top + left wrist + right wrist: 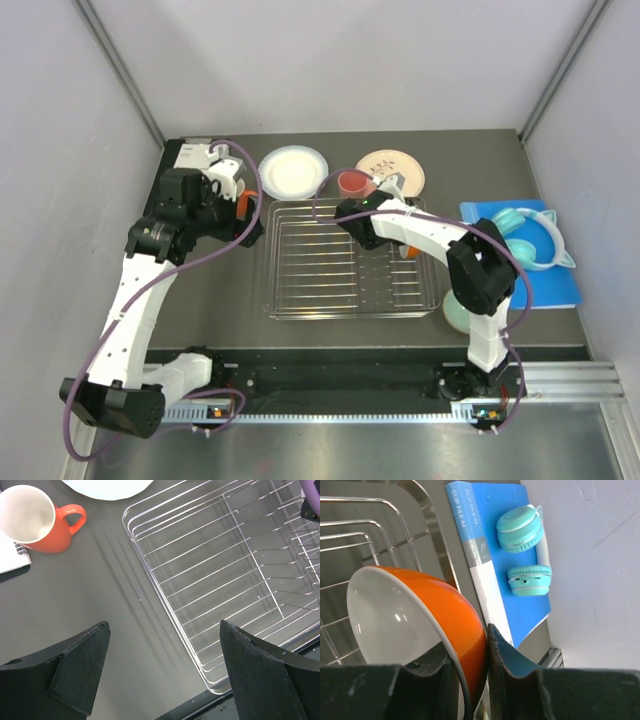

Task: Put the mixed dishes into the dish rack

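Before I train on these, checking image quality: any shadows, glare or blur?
Left wrist: the dish rack casts striped shadows on the table beside it. Right wrist: small glare spots inside the orange bowl. Top external: evenly lit, no obvious blur.

We see a dark grey counter (215, 295) filling the middle of the top view. At its centre sits the silver wire dish rack (300, 260). Above the rack lie a blue-rimmed white plate (293, 171) on the left and a beige plate (395, 168) on the right, with a pink cup (353, 183) between them. An orange mug (47, 530) stands upright off the rack's upper left corner, beside a white booklet (11, 555). A blue folder (555, 285) lies at the right. A mint-green bowl (455, 312) shows at the lower right, partly hidden.
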Robot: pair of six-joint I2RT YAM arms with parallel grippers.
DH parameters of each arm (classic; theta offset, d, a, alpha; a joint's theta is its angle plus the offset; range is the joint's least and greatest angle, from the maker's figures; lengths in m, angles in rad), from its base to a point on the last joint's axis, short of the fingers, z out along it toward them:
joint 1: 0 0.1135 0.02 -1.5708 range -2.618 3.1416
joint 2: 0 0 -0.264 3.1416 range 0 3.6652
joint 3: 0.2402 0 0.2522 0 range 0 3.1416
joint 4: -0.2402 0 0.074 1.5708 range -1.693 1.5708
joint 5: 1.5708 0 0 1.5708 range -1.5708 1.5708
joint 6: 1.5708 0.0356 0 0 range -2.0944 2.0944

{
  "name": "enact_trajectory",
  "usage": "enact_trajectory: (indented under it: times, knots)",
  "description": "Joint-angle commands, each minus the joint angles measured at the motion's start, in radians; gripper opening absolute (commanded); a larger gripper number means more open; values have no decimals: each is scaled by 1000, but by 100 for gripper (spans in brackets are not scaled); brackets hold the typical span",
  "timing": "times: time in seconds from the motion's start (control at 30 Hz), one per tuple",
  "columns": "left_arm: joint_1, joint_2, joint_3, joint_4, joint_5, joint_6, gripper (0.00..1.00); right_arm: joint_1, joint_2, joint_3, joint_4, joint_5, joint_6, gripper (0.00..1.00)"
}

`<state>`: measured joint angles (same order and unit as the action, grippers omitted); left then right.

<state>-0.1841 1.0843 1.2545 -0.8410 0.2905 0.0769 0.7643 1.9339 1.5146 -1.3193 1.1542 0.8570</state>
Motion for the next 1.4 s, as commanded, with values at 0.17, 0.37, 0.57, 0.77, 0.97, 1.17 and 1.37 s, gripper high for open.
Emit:
enact_trajectory:
  times: [0.17,0.37,0.57,0.77,0.97,1.17,1.37]
  knots:
    - [5,-21,-18,34,18,4,94,1,42,65,135,-22,-127,0]
    - [6,-30,-35,34,21,11,93,0,63,67,179,-43,-153,0]
    - [6,-35,-46,31,24,14,93,0,59,68,204,-60,-177,68]
    - [6,-43,-53,28,21,24,93,-2,-19,30,193,-80,-168,99]
    - [6,-50,-63,26,12,34,93,-2,-287,-33,141,-174,-104,100]
    - [6,-43,-63,34,13,40,93,-120,-691,-227,86,-380,30,100]
    - [6,-27,-44,33,19,44,93,-322,-891,-477,17,-570,148,100]
